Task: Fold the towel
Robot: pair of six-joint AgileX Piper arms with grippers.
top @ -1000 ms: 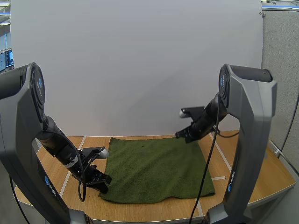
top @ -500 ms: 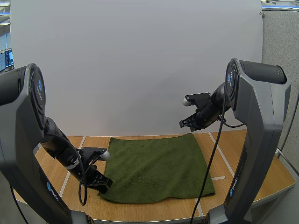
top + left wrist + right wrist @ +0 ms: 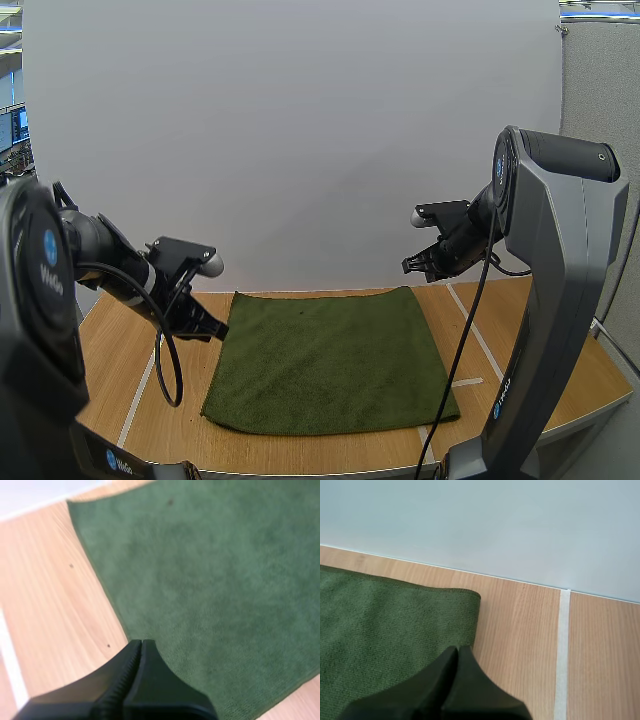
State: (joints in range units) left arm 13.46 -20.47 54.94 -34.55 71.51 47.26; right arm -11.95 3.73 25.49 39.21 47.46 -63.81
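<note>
Towel [image 3: 330,360] lies flat at lower centre on the surface [image 3: 520,370]. Left jaws and right jaws: pressed together, empty, raised.

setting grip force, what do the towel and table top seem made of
The towel looks like soft green terry or microfibre: matte, with a fine fuzzy nap and a hemmed edge. The table looks like light wood or wood-look laminate, I cannot tell which: smooth, with straight grain lines.

- The towel [image 3: 330,360] lies flat on the table [image 3: 540,370].
- The left gripper [image 3: 211,330] hangs over its left edge.
- The right gripper [image 3: 410,266] hangs over its far right corner.
</note>
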